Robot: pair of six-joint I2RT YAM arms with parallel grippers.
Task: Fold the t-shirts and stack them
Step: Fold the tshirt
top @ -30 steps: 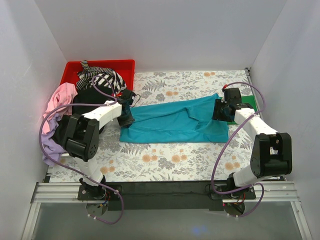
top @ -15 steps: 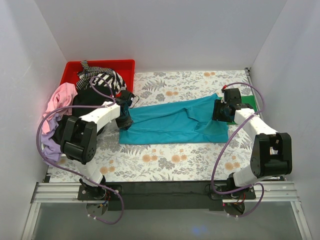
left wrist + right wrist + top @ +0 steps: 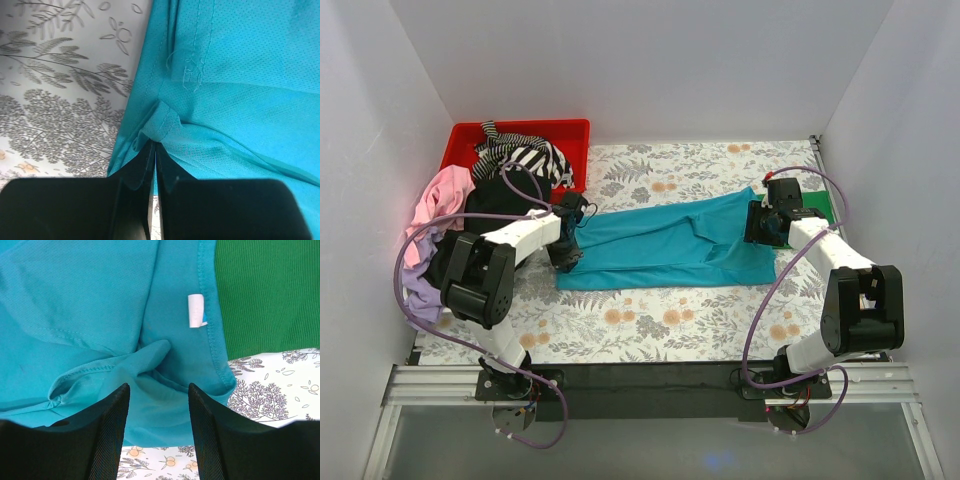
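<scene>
A teal t-shirt (image 3: 665, 245) lies spread across the middle of the floral table. My left gripper (image 3: 569, 250) is at its left edge, shut on a pinched fold of the teal hem (image 3: 159, 124). My right gripper (image 3: 761, 224) is over the shirt's right end, jaws open with bunched teal cloth (image 3: 150, 360) below and between the fingers (image 3: 107, 430). A white label (image 3: 196, 310) shows near the collar. A bright green t-shirt (image 3: 265, 295) lies flat beside the teal one at the far right (image 3: 817, 208).
A red bin (image 3: 565, 130) stands at the back left. A pile of shirts spills from it: striped (image 3: 525, 158), black (image 3: 492, 198), pink (image 3: 440, 195), lilac (image 3: 418, 295). White walls close in the left, back and right sides.
My left gripper has moved a little toward the near side, dragging the teal shirt's left edge with it. The right arm has not moved.
</scene>
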